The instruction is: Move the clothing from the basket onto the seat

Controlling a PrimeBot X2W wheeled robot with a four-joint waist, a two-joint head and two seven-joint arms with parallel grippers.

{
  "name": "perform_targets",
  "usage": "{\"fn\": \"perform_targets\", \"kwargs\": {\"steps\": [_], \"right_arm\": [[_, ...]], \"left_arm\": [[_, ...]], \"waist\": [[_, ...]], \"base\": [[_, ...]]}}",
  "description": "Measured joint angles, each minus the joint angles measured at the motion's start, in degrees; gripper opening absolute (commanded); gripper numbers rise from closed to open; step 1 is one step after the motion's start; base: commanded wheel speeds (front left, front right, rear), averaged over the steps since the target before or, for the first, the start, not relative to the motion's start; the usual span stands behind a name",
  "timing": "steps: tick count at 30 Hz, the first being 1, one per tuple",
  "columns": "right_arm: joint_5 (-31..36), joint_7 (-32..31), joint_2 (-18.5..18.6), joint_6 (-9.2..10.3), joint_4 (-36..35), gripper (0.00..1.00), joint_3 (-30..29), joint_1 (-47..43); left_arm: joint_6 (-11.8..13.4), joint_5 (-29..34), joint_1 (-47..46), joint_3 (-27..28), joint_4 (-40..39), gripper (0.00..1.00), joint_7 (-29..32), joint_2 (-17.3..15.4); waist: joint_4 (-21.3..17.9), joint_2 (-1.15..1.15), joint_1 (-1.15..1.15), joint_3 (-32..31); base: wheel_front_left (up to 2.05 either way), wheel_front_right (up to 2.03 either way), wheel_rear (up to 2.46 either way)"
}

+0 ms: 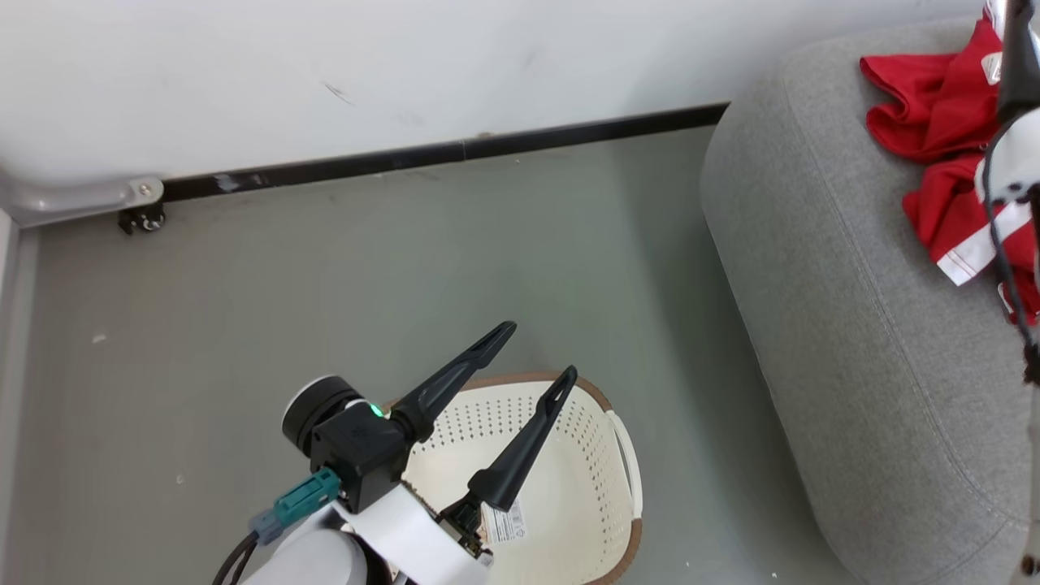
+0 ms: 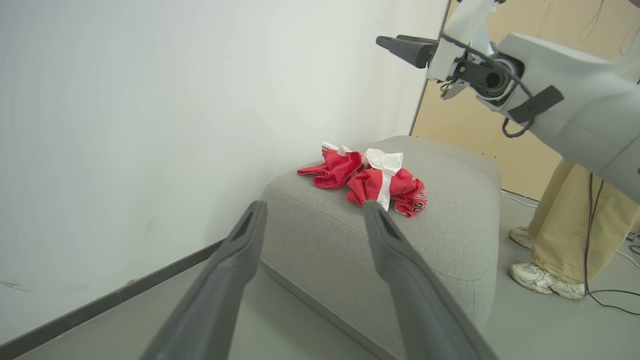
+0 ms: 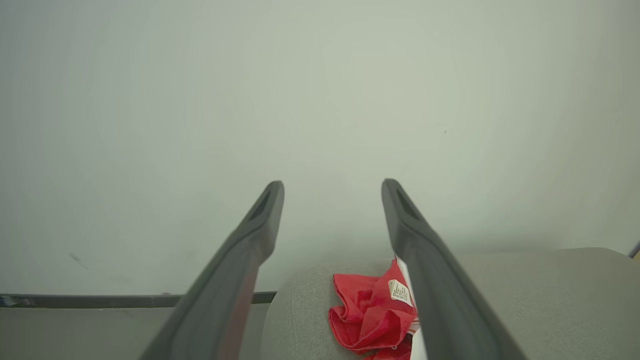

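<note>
Left hand (image 2: 315,207): fingers spread wide, nothing between them, pointing toward the seat (image 2: 350,250). Clothing (image 2: 372,182) lies crumpled on the seat top, near the wall (image 2: 150,125). Right hand (image 2: 406,47) hangs above, clear of it. Person's legs (image 2: 560,225) stand beside the seat.

Sparse lab-like test room, plain white wall (image 1: 406,65), grey floor (image 1: 406,284), black skirting (image 1: 447,151), tan board partition (image 2: 460,135)

Red clothing (image 2: 362,187) with white stripes and black-and-white lettering, on the grey seat (image 2: 450,240) beyond the black left gripper (image 1: 538,351); beneath the gripper, a cream perforated basket (image 1: 585,455), brown-rimmed; grey-green floor (image 1: 406,268).
</note>
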State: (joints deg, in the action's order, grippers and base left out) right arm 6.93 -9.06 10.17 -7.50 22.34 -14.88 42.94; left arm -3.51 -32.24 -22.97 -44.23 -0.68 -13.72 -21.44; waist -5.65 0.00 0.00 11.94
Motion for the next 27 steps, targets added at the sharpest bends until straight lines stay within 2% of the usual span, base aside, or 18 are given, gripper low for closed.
{"fn": "perform_targets", "kwargs": {"steps": [13, 27], "right_arm": [[0.0, 2.5, -4.4, 0.0, -4.3, 1.0, -1.8, -12.0], [-0.1, 3.5, -6.7, 0.0, -10.9, 1.0, -0.9, -21.5]], "left_arm": [[1.5, -1.5, 4.0, 1.1, 0.4, 1.0, -0.4, -0.1], [3.0, -2.0, 6.4, 3.2, 0.4, 1.0, -0.5, -0.3]], "waist": [[2.4, 0.0, 0.0, -4.5], [4.9, 0.0, 0.0, -7.6]], "base": [[0.0, 0.0, 0.0], [0.0, 0.0, 0.0]]}}
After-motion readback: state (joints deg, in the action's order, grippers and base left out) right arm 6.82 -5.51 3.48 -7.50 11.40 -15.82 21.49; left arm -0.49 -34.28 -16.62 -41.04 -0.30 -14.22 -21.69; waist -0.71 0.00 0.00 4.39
